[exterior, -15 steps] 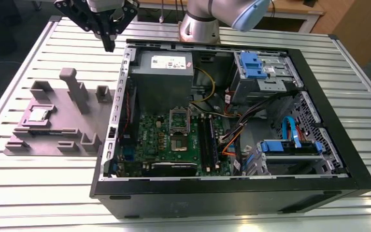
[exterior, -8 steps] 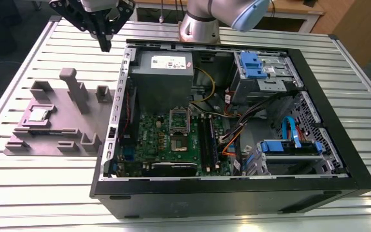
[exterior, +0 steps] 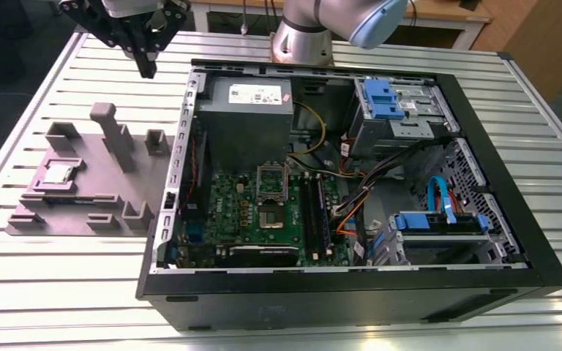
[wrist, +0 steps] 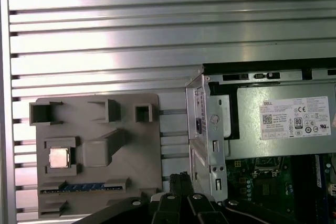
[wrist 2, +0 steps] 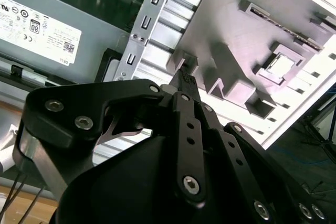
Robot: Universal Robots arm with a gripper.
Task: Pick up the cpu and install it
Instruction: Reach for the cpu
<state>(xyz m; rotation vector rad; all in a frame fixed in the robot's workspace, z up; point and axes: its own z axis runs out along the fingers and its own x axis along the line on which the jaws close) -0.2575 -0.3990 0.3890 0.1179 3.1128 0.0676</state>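
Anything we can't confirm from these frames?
- cpu in the grey tray: corner mark and underside; too small in every view, underside faces down.
- Motherboard socket, exterior view: too small to tell whether its contacts are clear.
- Gripper, exterior view: upper body cut off by the picture's edge.
- Case interior, second wrist view: largely hidden by the gripper's body.

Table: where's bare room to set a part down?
In the exterior view, bare table: lower left, bordered by the fixture tray, the case and the table edge; the band between tray and gripper; the strip right of the case. Crowded: the tray, holding the cpu, and the case interior.
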